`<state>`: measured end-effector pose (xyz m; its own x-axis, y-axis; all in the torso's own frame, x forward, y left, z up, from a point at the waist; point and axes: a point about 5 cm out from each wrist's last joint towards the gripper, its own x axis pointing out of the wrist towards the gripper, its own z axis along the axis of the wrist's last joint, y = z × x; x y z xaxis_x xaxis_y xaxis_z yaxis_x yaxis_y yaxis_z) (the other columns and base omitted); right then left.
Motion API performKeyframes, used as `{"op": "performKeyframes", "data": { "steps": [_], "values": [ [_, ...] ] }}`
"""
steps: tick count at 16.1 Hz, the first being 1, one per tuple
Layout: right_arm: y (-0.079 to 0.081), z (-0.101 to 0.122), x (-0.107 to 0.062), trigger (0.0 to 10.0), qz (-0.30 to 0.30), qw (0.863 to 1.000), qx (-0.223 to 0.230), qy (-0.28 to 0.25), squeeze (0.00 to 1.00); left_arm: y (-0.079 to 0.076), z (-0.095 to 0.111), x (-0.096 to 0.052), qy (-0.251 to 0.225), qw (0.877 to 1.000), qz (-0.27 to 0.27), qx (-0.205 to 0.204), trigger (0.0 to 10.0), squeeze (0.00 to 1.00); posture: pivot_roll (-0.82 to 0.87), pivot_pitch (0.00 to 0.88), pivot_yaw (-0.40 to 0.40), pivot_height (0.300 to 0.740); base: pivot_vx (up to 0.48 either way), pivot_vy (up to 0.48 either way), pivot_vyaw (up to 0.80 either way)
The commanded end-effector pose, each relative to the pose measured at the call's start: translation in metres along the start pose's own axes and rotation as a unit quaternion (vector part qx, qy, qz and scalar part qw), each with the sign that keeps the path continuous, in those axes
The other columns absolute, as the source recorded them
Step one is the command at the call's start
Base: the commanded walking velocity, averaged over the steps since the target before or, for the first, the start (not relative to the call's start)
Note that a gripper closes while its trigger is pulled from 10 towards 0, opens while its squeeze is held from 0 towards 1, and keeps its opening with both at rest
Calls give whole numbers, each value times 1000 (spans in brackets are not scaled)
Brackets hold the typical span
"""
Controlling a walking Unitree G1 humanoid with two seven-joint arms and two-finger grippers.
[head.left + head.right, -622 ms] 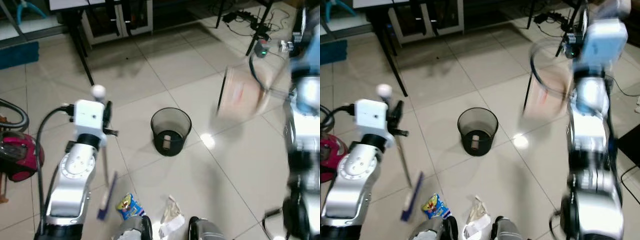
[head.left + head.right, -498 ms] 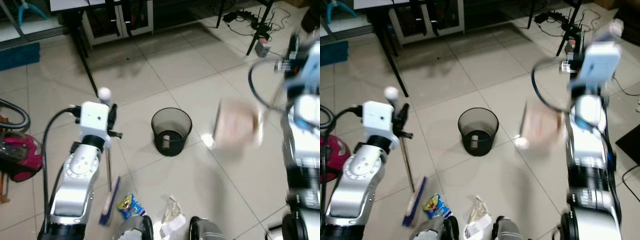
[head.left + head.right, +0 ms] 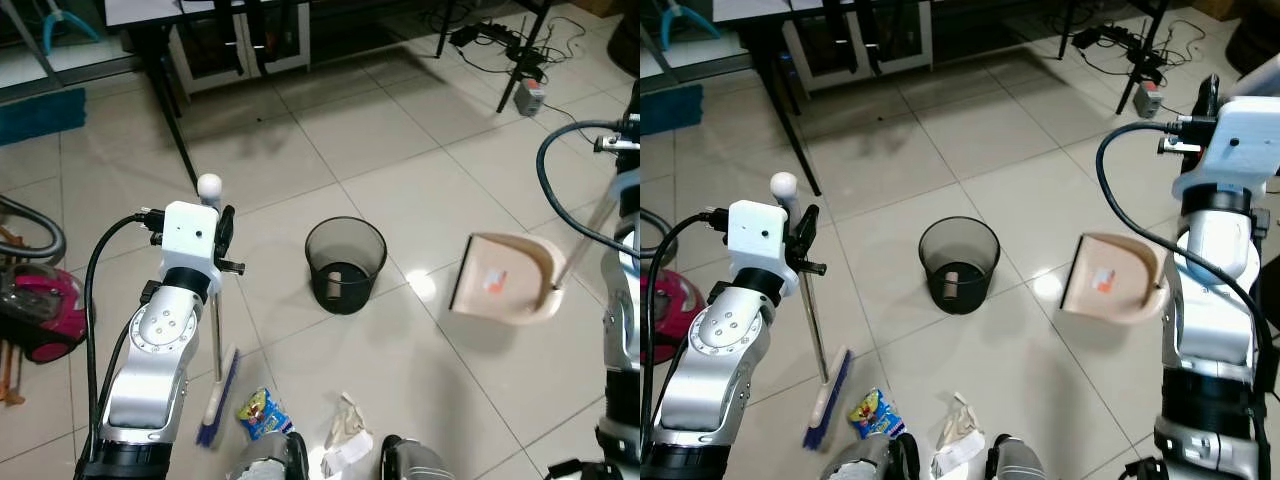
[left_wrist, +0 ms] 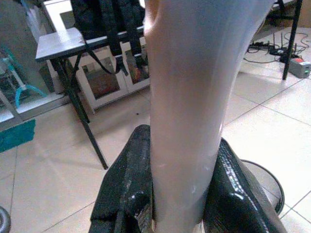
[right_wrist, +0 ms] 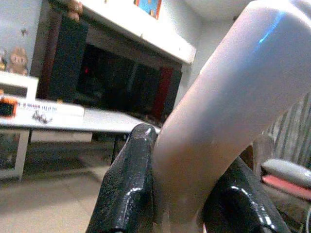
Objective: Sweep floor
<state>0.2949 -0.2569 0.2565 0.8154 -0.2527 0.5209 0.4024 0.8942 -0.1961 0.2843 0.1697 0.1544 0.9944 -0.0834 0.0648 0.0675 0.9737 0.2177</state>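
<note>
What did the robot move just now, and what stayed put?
The right gripper swung the dustpan a little through the air over the tiles, right of the bin. The left gripper still holds the broom, its brush nudged slightly. The bin and litter stayed put.

Glossy floor tiles [image 3: 400, 120] mirror the light, the bin [image 3: 345, 263] is black mesh (wire, seemingly), the dustpan [image 3: 503, 279] smooth plastic.

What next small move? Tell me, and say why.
Probably lower the beige plastic dustpan, held by the right gripper, to the tiles beside the litter. It hangs above the floor right of the black mesh bin, while the blue-bristled broom in the left gripper already sits by the colourful snack wrapper and crumpled white paper.
</note>
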Motion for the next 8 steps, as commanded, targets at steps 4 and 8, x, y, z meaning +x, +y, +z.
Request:
{"op": "performKeyframes", "data": {
  "steps": [4,8],
  "values": [
    [7,-20,-25,10000,-5,998,-4,69,0,-3,2,1,-7,1000,-7,7,10000,0,-95,100,54,740,-278,0,0],
    [13,-26,-38,10000,-3,996,-9,93,0,-4,2,3,-8,1000,-13,9,10000,0,-101,91,66,740,-311,0,0]
  ]
}}
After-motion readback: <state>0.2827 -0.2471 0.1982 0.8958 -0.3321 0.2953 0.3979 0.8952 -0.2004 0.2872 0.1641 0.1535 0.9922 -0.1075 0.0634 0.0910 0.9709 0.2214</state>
